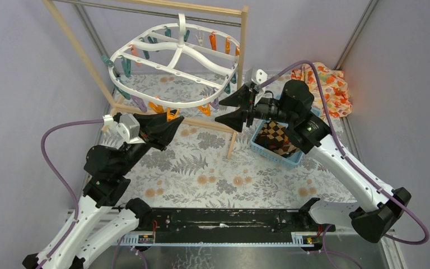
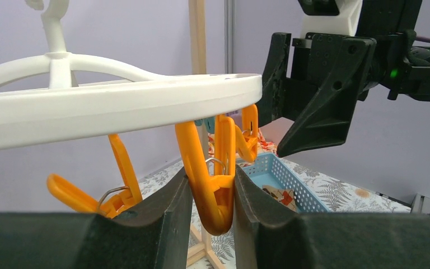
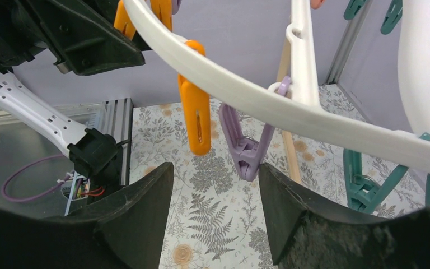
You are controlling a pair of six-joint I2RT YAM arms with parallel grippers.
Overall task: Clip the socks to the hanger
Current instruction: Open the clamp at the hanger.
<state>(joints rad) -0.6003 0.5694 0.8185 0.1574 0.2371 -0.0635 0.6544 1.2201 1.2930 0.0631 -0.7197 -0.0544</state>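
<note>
Pinching a glossy orange peg (image 2: 204, 168) near its rounded lower end, the left hand (image 2: 213, 193) has its matte black, wedge-shaped fingers pressed shut against the peg's two sides. A thin wire spring loops through the peg's middle. That peg dangles from the smooth white plastic rim of the hanger (image 2: 117, 106), an oval frame with curved spokes that hangs by its hook from the wooden rack (image 1: 243, 50). The right hand (image 3: 215, 188) stands partly open with nothing in it, level with the rim's right end. A lilac peg (image 3: 246, 151) hangs beyond the gap between its fingers. On the table (image 1: 201, 168), covered by a fern-printed cloth, a perforated blue basket (image 1: 284, 158) holds the brown checked sock (image 1: 272, 136)
</note>
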